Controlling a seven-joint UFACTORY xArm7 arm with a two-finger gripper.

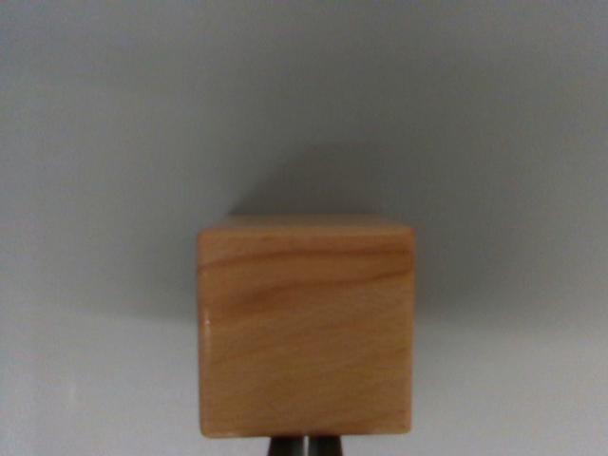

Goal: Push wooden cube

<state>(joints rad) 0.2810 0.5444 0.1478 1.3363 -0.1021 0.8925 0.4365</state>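
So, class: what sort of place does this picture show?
Probably a bare lab test bench: a lone wooden cube on a plain grey surface, with dark gripper fingertips at the bottom edge. Nothing else is visible.

No readable text, label or number; wooden cube face bare grain.

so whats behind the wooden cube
Beyond the wooden cube only its shadow on the plain grey surface shows. The strip directly behind it is covered. The gripper peeks out below.
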